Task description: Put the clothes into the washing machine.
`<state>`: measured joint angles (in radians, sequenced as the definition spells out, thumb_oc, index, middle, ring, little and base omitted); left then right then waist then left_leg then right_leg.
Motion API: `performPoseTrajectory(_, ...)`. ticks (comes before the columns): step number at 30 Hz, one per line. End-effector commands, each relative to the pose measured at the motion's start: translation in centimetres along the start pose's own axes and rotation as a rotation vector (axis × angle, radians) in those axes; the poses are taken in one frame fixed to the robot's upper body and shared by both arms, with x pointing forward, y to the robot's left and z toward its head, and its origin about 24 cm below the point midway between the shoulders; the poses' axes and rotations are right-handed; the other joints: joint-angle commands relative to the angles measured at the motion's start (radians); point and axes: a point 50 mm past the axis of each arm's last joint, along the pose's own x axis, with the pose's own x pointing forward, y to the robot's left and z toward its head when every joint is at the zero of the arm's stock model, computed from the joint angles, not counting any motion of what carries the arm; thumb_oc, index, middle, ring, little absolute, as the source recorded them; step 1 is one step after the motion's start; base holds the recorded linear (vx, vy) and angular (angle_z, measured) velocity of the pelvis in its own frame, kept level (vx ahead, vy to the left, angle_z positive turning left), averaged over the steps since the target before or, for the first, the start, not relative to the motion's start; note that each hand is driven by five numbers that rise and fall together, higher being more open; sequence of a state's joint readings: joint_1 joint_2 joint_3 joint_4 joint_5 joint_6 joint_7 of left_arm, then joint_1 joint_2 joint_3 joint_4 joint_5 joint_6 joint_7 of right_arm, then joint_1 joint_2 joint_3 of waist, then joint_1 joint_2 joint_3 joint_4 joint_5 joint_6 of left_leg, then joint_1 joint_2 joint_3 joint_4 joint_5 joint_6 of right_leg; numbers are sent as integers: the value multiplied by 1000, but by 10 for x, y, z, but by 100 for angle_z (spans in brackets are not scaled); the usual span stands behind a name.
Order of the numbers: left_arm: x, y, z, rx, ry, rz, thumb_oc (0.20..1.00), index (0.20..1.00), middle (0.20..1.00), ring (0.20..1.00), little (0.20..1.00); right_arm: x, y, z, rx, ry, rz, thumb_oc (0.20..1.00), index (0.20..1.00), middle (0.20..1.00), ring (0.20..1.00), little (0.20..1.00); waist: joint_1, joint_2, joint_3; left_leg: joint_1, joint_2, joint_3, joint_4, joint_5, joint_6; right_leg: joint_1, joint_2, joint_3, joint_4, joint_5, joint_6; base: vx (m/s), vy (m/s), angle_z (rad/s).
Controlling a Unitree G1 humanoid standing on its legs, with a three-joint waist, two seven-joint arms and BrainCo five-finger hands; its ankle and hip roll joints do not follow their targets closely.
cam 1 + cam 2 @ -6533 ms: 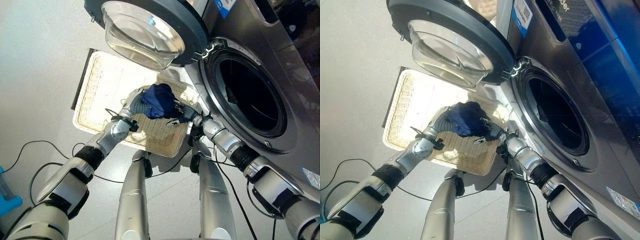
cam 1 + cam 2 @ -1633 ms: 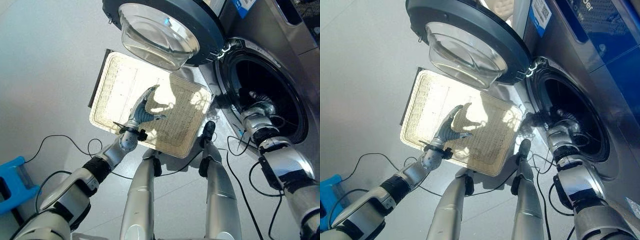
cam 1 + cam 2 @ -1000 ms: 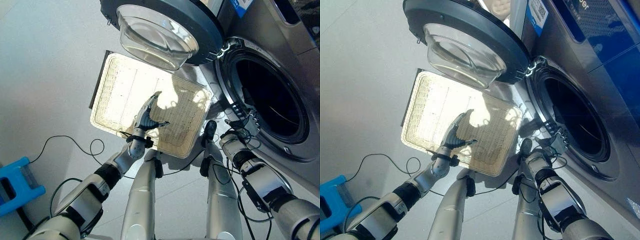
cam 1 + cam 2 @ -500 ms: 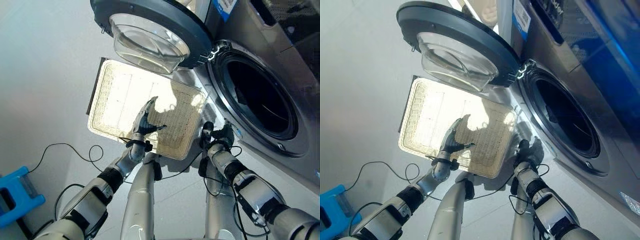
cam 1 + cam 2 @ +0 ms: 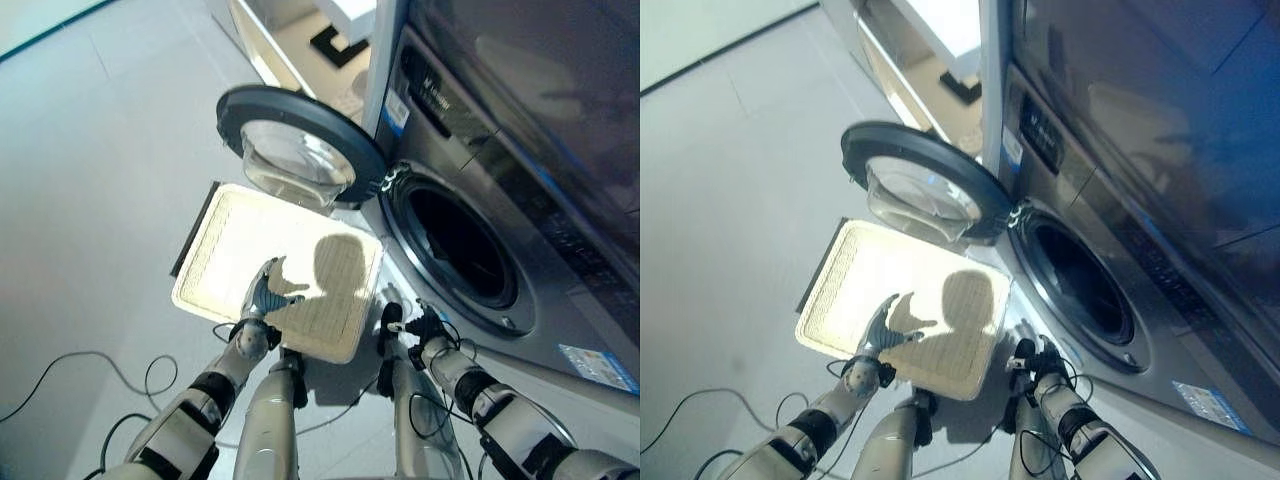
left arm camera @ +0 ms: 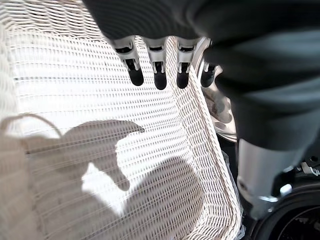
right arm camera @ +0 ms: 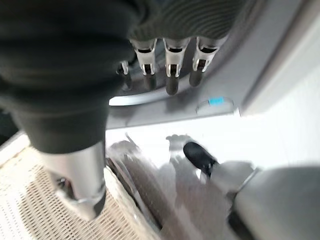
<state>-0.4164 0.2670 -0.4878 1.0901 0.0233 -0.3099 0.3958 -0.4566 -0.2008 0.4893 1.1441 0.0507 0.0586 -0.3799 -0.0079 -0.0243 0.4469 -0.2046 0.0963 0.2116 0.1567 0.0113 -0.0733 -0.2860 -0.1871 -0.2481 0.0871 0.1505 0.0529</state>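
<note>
Front-loading washing machine (image 5: 520, 220), silver-grey metal body: at the right of both eye views, standing on the floor. Round drum opening (image 5: 455, 245) dark inside; nothing distinguishable within. No clothes identifiable; location of the garment cannot be told.

Round washing-machine door (image 5: 300, 140), dark grey rim around a clear bulging glass bowl: swung fully open, hinged at the far-left edge of the drum opening, overhanging the far end of the basket.

Rectangular laundry basket (image 5: 225, 255), pale woven wicker, shallow with a low rim: on the floor just left of the machine front, below the open door. Woven bottom bare and brightly lit, crossed by shadows. One corner close beside the machine's lower front.

Left hand (image 5: 262, 292), silver fingers with dark tips under a dark ribbed cover: over the near edge of the basket, fingers spread and straight, thumb apart, holding nothing. In the left wrist view, fingertips (image 6: 160, 80) hanging in a row above the wicker weave (image 6: 75, 100), clear of it.

Right hand (image 5: 420, 326), same build: low at the machine's front, near the lower rim of the drum opening and just right of the basket's near corner. In the right wrist view, fingers (image 7: 171, 65) extended side by side toward the grey front panel, relaxed and empty; basket edge (image 7: 30, 200) showing beside it.

Floor (image 5: 100, 150), light grey and smooth: beneath basket and machine.
</note>
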Motion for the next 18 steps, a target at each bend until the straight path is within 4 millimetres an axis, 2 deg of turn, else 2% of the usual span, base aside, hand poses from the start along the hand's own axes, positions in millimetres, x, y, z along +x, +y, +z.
performPoseTrajectory(1,-6,-13,-9,-60,55,-62,1000,1000,1000,1000,1000,2,-6,0,-120,-58,15,1000,1000,1000,1000,1000,21,20,-35,33,-37,-23,-16,-11,-12,106,37,-17,129,-193,48,174,-24,-5)
performPoseTrajectory(3,-9,-15,-13,-60,69,-71,1000,1000,1000,1000,1000,1,-5,-2,-130,-59,25,1000,1000,1000,1000,1000,21,19,-45,38,-38,-25,-21,-9,-11,113,39,-15,121,-193,47,147,-17,2)
performPoseTrajectory(6,-31,-31,-47,-40,242,-155,1000,1000,1000,1000,1000,-9,13,-26,-197,-44,153,1000,1000,1000,1000,1000,22,-6,-139,122,-37,-24,-78,-9,-3,211,48,3,54,-189,49,229,-40,1)
performPoseTrajectory(8,-34,-33,-52,-37,267,-167,1000,1000,1000,1000,1000,-11,16,-28,-200,-42,174,1000,1000,1000,1000,1000,23,-9,-149,135,-37,-23,-87,-8,-2,222,48,6,45,-186,51,115,-29,-3)
performPoseTrajectory(9,-42,-37,-61,-19,316,-196,1000,1000,1000,1000,1000,-15,24,-34,-214,-36,225,1000,1000,1000,1000,1000,23,-16,-178,160,-37,-28,-110,-7,2,245,47,15,24,-177,55,99,-25,-3)
performPoseTrajectory(14,-58,-45,-79,-13,398,-252,1000,1000,1000,1000,1000,-27,42,-47,-253,-45,370,1000,1000,1000,1000,1000,25,-31,-243,219,-38,-44,-163,-1,11,295,48,41,-36,-144,66,98,-24,0)
performPoseTrajectory(18,-64,-46,-85,-6,426,-278,1000,1000,1000,1000,1000,-33,50,-57,-309,-43,458,1000,1000,1000,1000,1000,29,-34,-277,254,-38,-60,-216,16,8,328,51,48,-100,-112,72,67,-26,-2)
